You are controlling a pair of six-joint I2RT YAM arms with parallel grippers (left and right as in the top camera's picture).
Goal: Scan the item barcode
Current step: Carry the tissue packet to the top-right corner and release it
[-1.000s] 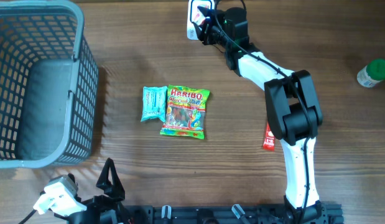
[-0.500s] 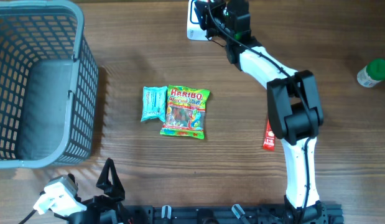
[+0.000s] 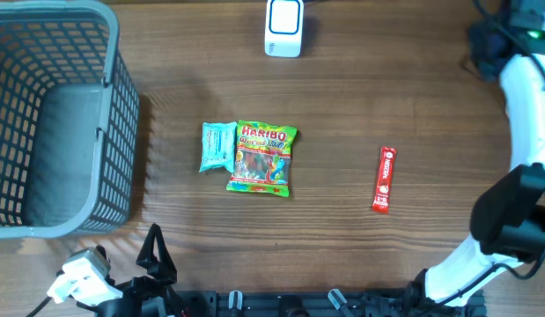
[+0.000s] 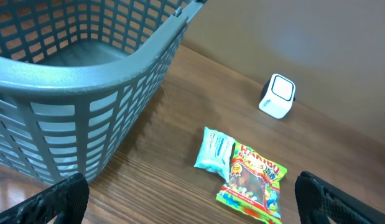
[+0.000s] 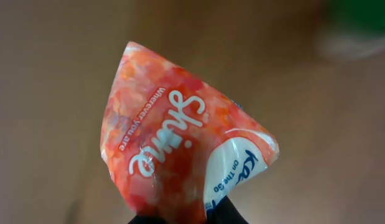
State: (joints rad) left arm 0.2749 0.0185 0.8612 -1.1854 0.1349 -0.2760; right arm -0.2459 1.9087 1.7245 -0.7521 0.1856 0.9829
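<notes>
Your right jaws pinch the orange tissue pack (image 5: pixel 173 137) by its lower end, long axis leaning up-left; left jaws gape wide

Glossy crinkled film packet (image 5: pixel 180 143), matt wood-grain table (image 3: pixel 430 106) (grey plastic mesh basket (image 3: pixel 122 132))

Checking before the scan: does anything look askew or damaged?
The orange tissue pack in the right tool is pinched at one end and looks crumpled. The teal packet touches the Haribo bag along one edge.
</notes>
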